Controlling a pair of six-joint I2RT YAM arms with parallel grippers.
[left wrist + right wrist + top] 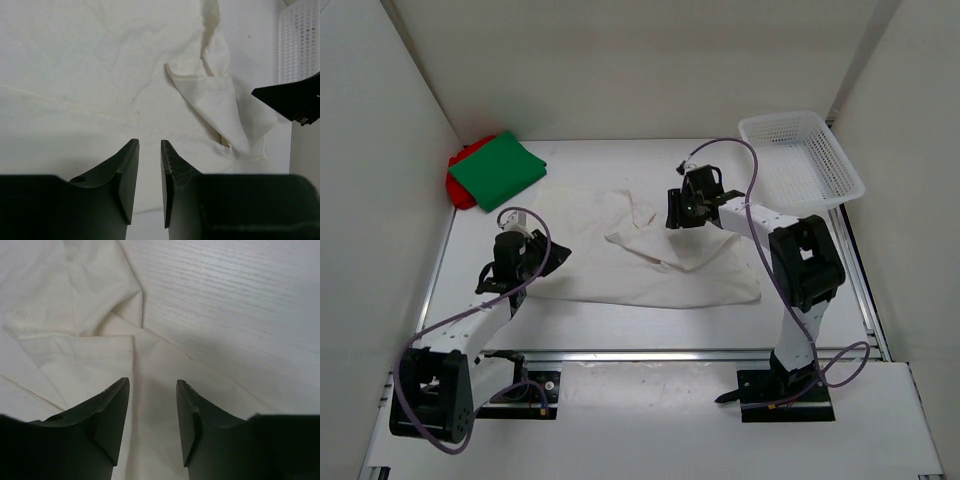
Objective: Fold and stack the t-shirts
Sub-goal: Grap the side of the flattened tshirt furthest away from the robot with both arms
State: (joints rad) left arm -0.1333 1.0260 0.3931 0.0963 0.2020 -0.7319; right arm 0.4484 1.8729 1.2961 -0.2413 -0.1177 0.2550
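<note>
The white t-shirt [660, 275] lies spread on the table with a sleeve flap [640, 238] folded over its middle. The green t-shirt [500, 168] lies folded on the red t-shirt [459, 187] at the back left corner. My left gripper [556, 257] is open and empty over the white shirt's left edge. In the left wrist view it [150, 150] hangs above the white cloth [100, 75]. My right gripper [682, 212] is open and empty over the shirt's back edge. In the right wrist view it [152, 386] is just above the cloth [75, 350].
A white mesh basket [800, 160] stands at the back right, also in the left wrist view [300, 40]. White walls close in the left, back and right sides. Bare table [240, 305] shows beyond the shirt's back edge.
</note>
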